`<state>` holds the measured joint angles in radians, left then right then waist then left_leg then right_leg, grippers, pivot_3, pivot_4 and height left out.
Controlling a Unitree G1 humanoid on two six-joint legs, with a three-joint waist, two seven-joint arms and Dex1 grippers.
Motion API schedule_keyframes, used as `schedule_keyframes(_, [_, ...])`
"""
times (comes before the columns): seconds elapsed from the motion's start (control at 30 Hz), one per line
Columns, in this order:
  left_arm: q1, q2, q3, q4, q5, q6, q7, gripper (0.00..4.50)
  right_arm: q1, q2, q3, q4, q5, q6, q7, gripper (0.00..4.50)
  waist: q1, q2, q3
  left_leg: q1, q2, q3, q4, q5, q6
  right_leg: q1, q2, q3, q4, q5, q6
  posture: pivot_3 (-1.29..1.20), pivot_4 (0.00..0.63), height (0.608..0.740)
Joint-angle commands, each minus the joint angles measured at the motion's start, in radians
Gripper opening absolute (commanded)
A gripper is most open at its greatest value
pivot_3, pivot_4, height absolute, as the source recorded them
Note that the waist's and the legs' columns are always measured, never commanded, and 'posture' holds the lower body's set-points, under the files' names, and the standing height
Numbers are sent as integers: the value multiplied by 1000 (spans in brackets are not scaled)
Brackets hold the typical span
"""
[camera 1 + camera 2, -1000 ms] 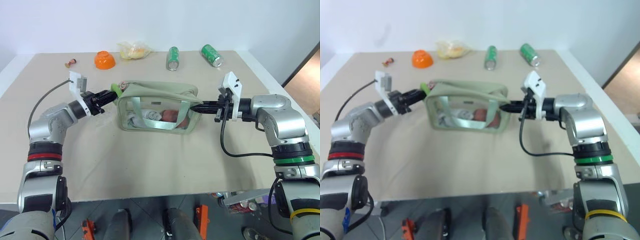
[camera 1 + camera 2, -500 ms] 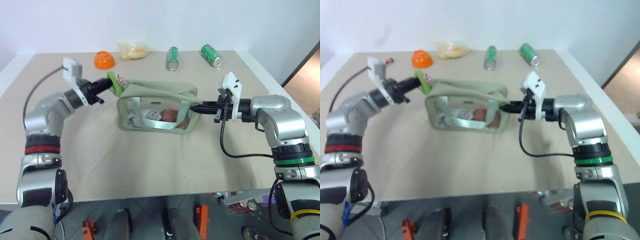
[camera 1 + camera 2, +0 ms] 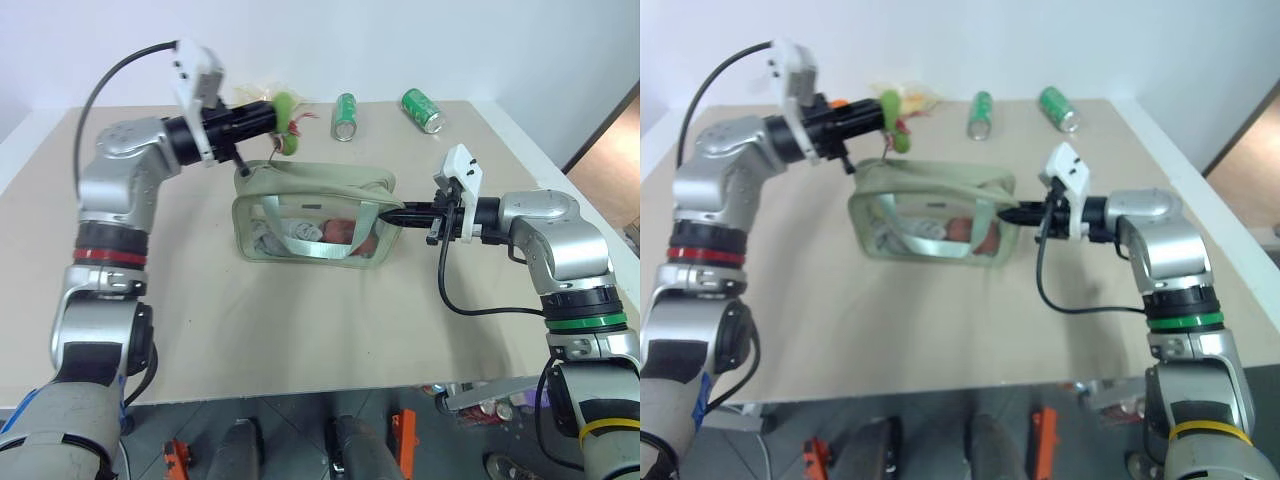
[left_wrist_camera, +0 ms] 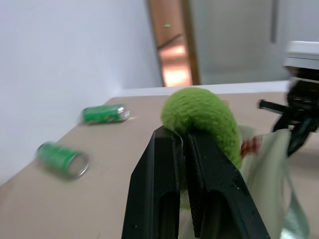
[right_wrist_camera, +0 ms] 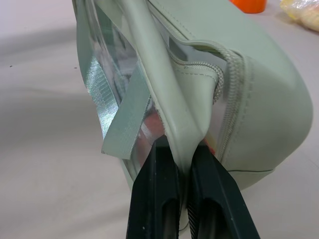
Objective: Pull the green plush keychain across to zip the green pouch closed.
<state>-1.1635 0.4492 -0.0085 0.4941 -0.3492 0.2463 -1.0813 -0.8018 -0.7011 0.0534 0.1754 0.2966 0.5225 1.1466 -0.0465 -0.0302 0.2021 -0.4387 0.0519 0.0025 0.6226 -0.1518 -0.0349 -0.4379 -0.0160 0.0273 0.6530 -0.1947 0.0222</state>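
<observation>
beige table [image 3: 300,330] | white wall | left hand [image 3: 272,112] clamps green plush keychain [image 3: 284,108] | right hand [image 3: 395,216] pinches green pouch [image 3: 315,225]

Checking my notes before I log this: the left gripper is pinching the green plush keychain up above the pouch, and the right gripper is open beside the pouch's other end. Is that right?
Not quite. The right gripper is not open; the right wrist view shows it shut on the end of the green pouch. The rest stands: the left gripper pinches the green plush keychain above the pouch.
</observation>
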Motion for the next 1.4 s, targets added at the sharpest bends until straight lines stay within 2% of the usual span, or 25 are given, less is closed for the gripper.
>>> schedule_keyframes(0.03, [-60, -8, -27, 5, 33, -64, -46, 298, 17, -8, -23, -49, 19, 18, -14, 0, 0, 0, 0, 0, 0, 0, 0, 0, 0, 0, 0, 0, 0, 0, 0, 0, 150, 740])
schedule_keyframes(0.17, [-65, 0, -65, 75, 90, -98, -85, 298, 37, -11, -30, -73, 26, 32, -25, 0, 0, 0, 0, 0, 0, 0, 0, 0, 0, 0, 0, 0, 0, 0, 0, 0, 150, 740])
schedule_keyframes(0.27, [-84, 8, -54, 118, 97, -88, -95, 1224, 43, -14, -35, -84, 31, 39, -31, 0, 1, 0, 0, -1, 0, 0, 0, 0, 0, 0, 0, 1, 0, 0, 0, 0, 150, 740])
schedule_keyframes(0.3, [-91, 11, -48, 130, 98, -81, -94, 1377, 44, -14, -36, -85, 32, 40, -32, 0, 1, 0, 0, -1, 0, 0, 1, 0, 0, 0, 0, 1, 0, 0, 0, 0, 150, 740])
schedule_keyframes(0.5, [-112, 52, -47, 160, 129, -109, -111, 3501, 38, -8, -32, -85, 36, 42, -38, 0, 1, 0, 0, -1, 0, 0, 0, 0, 0, 0, 0, 1, 0, 0, 0, 0, 150, 740])
schedule_keyframes(0.6, [-110, 101, -55, 143, 143, -120, -159, 4467, 27, 1, -26, -76, 34, 37, -40, 0, 0, 0, 0, -1, 0, 0, 0, 0, 0, -1, 0, 1, 0, 0, 0, 0, 150, 740])
schedule_keyframes(0.77, [-84, 168, -64, 88, 142, -88, -245, 4467, 23, 11, -24, -73, 37, 30, -37, 0, 0, 0, 0, -1, 0, 0, 0, 0, 0, -1, 0, 1, 0, 0, 0, 0, 150, 740])
schedule_keyframes(1.1, [-87, 252, -52, 50, 153, -37, -295, 4467, 15, 25, -19, -65, 33, 27, -41, 0, -1, 0, 0, 0, 1, 0, 0, 0, 0, -1, 1, 1, 1, 0, -1, 0, 150, 740])
schedule_keyframes(1.23, [-67, 317, -33, 34, 137, 10, -341, 4467, 17, 24, -21, -68, 33, 27, -42, 0, -3, 0, 0, 0, 1, 0, 0, 0, 0, -2, 1, 1, 1, 0, -1, 0, 150, 740])
schedule_keyframes(1.4, [72, 380, 62, -52, 21, 141, -369, 4467, 26, 18, -26, -76, 35, 33, -43, 0, -4, 0, 0, 0, 2, 0, -1, 0, 0, -2, 2, 1, 2, -1, -2, 0, 150, 740])
